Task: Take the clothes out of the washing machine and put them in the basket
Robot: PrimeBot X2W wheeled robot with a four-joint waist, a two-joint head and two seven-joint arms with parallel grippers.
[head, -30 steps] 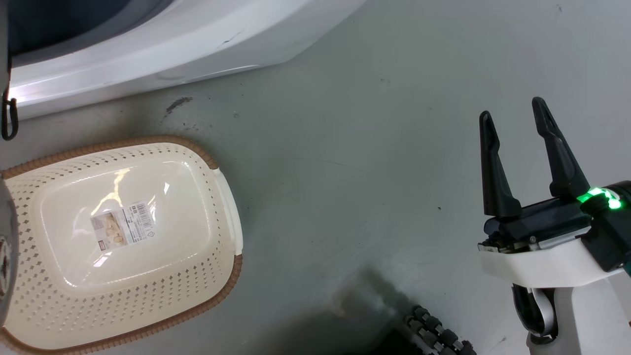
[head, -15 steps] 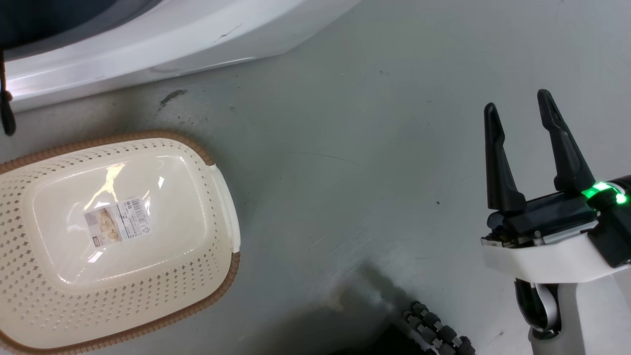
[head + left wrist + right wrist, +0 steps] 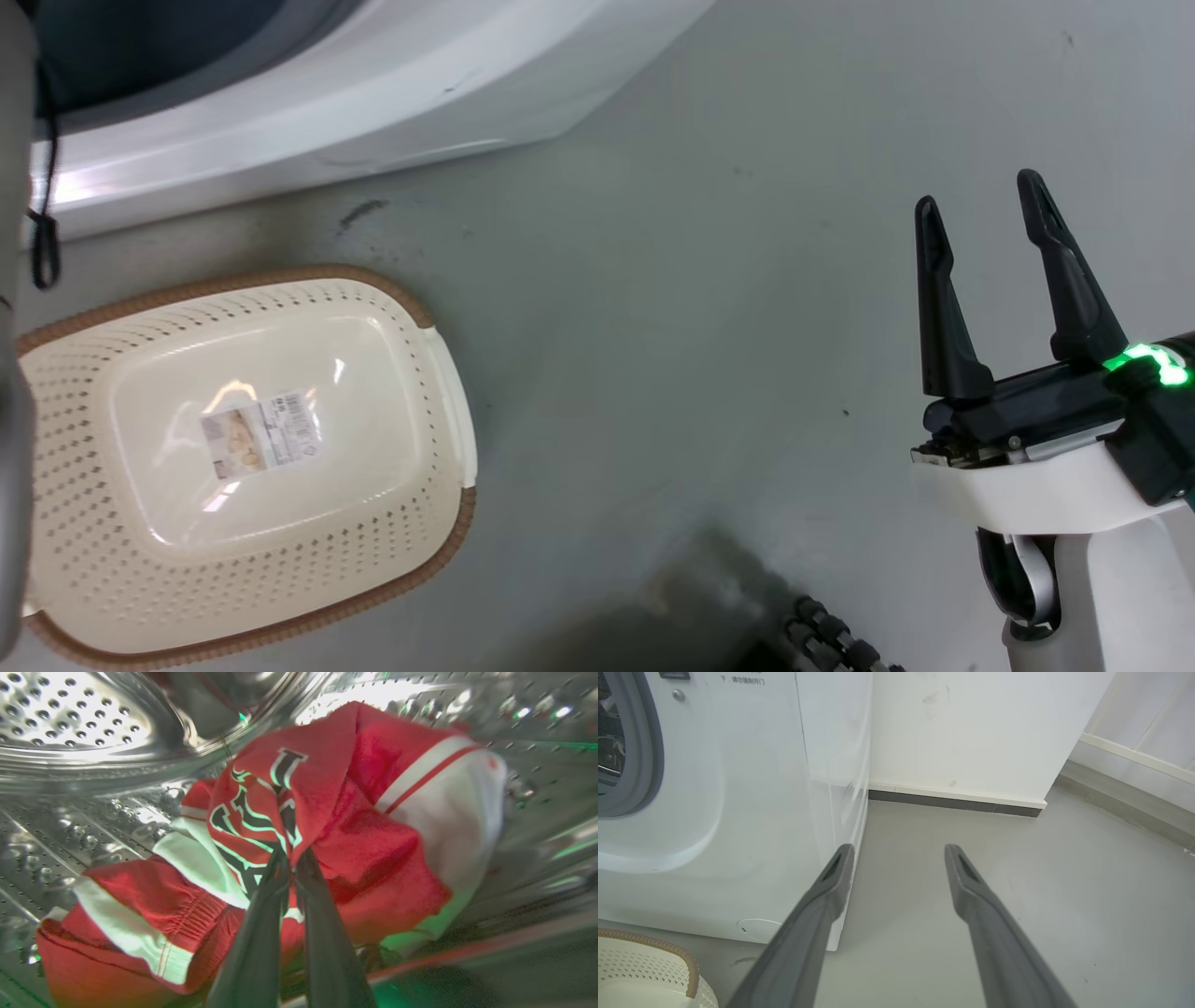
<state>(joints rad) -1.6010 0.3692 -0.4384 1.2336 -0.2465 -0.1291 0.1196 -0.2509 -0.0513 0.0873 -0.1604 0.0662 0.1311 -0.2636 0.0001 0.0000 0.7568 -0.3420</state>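
Apparently pinched in left claw (image 3: 290,858), crumpled red jersey (image 3: 373,849) w/ white trim & blk lettering; right claw (image 3: 976,189) spread.

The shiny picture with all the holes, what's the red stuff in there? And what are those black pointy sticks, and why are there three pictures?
This is a robot with two arms and three cameras. The black sticks are its fingers. The shiny picture comes from the camera on its left wrist, inside the drum of the washing machine. There the left gripper is pinched shut on the clothes, a red jersey. The head camera looks down at the grey floor, where the basket stands with a paper label on its bottom and no clothes in it yet. The right gripper hangs open, holding nothing. Its wrist camera looks along those fingers at the machine's white front.
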